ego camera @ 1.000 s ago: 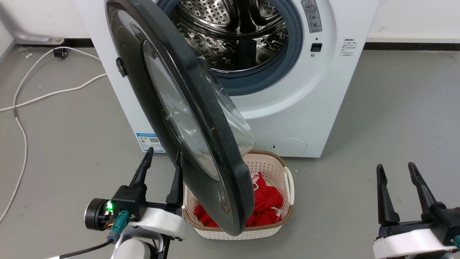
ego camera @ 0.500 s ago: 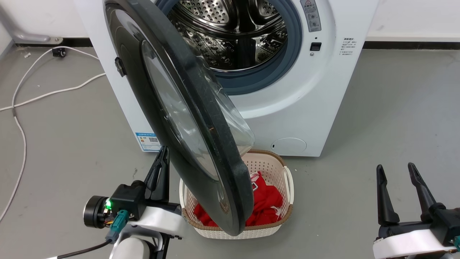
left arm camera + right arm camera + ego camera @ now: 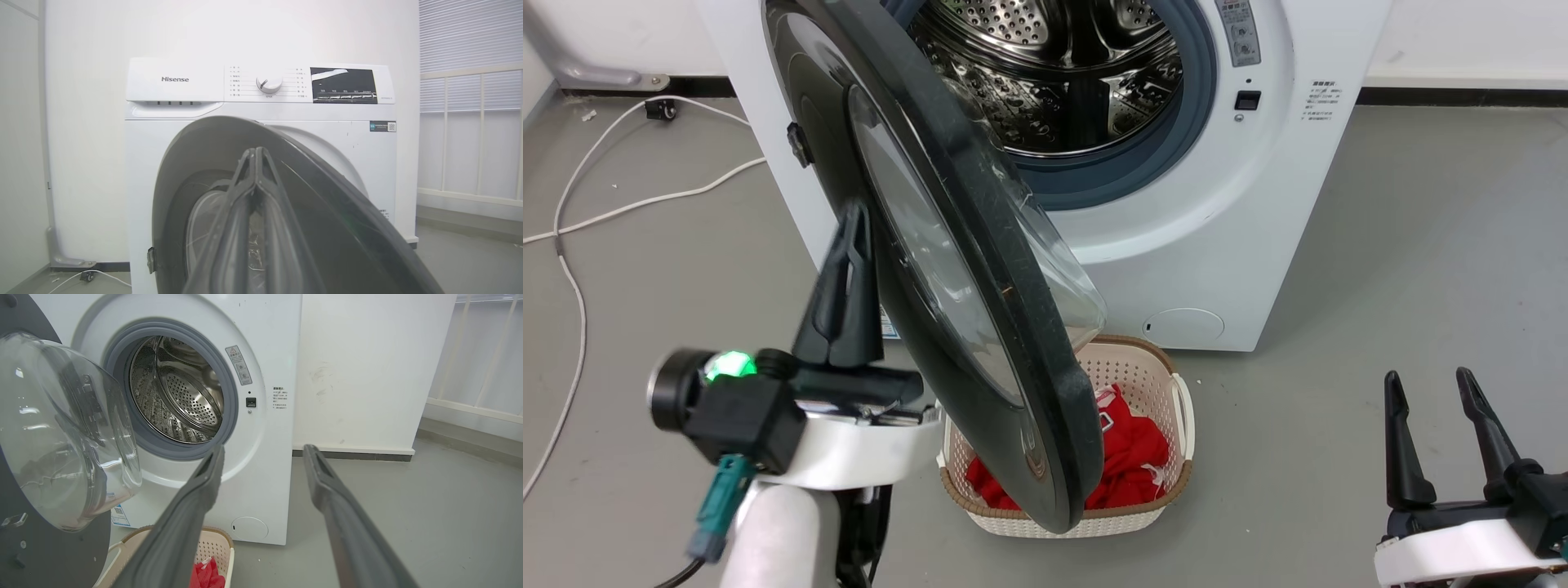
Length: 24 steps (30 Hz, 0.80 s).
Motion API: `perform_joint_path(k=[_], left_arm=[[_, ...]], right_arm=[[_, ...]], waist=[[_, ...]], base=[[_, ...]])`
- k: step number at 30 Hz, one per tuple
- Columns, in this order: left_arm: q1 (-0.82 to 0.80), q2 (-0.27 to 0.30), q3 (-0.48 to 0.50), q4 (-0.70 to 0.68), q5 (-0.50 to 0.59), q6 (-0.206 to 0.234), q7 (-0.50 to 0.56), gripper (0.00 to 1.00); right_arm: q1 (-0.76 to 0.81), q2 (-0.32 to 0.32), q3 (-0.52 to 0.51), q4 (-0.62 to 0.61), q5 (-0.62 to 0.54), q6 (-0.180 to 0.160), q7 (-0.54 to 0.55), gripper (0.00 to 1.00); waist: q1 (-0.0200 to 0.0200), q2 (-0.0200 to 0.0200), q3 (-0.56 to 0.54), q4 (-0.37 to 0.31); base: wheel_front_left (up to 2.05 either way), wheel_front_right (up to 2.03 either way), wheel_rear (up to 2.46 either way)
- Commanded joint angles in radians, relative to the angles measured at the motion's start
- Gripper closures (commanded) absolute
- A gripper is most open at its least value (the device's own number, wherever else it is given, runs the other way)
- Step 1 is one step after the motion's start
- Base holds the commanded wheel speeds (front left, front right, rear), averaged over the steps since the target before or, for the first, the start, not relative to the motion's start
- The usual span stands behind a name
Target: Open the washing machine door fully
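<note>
1. We see the washing machine door (image 3: 915, 245) swung out from the white Hisense washing machine (image 3: 1201, 245). It is hinged on the left side in the head view and stands well off the machine's front, with its rim turned toward us.
2. Its clear glass bowl (image 3: 61, 428) bulges toward the opening, where the steel drum (image 3: 1062, 73) and the grey rubber ring (image 3: 1176, 139) lie exposed.
3. Our left gripper (image 3: 854, 216) is raised just beside the door's black outer face. Its two fingers (image 3: 235, 204) are pressed together at the tips with nothing between them. We cannot tell whether they touch the door.
4. Our right gripper (image 3: 1427, 376) sits low at the right, well apart from the machine. Its fingers are spread wide and hold nothing, and in its own wrist view they point toward the machine's lower front.
5. The smooth grey floor (image 3: 1421, 245) carries a cream laundry basket (image 3: 1143, 506) holding red clothes (image 3: 1127, 457). It stands in front of the machine, near the small round service flap (image 3: 1183, 324). In the head view the door's lower rim overlaps the basket.
6. White cables (image 3: 572, 269) trail across the floor left of the machine.
7. A white wall (image 3: 367, 367) with dark skirting (image 3: 1462, 95) stands behind the machine. In the left wrist view a slatted blind (image 3: 470, 36) hangs to the right above a white rail (image 3: 470, 69).
</note>
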Motion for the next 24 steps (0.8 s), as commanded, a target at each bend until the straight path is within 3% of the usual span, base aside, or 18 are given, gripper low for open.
perform_joint_path(k=[1, 14, 19, 24], left_arm=[[-0.022, 0.0, -0.003, -0.049, 0.008, 0.004, -0.002, 1.0], [-0.096, 0.0, -0.03, -0.377, 0.038, 0.03, -0.002, 1.0], [-0.088, 0.0, -0.115, -0.407, 0.031, -0.004, -0.002, 1.0], [-0.043, 0.0, -0.246, -0.35, 0.006, -0.054, 0.014, 1.0]], right_arm=[[-0.019, 0.004, -0.002, 0.002, 0.003, -0.001, -0.005, 0.0], [-0.018, 0.004, -0.009, 0.019, 0.015, -0.001, -0.006, 0.0], [-0.013, 0.004, -0.01, 0.025, 0.018, -0.001, -0.006, 0.0], [-0.01, 0.004, -0.007, 0.03, 0.026, -0.001, 0.0, 0.0]], waist=[[0.0, 0.0, 0.002, 0.0], [0.0, 0.0, -0.003, -0.009], [0.0, 0.0, -0.007, -0.012], [0.0, 0.0, -0.011, -0.014]], base=[[0.0, 0.0, 0.0], [0.0, 0.0, 0.0], [0.0, 0.0, 0.0], [0.0, 0.0, 0.0]])
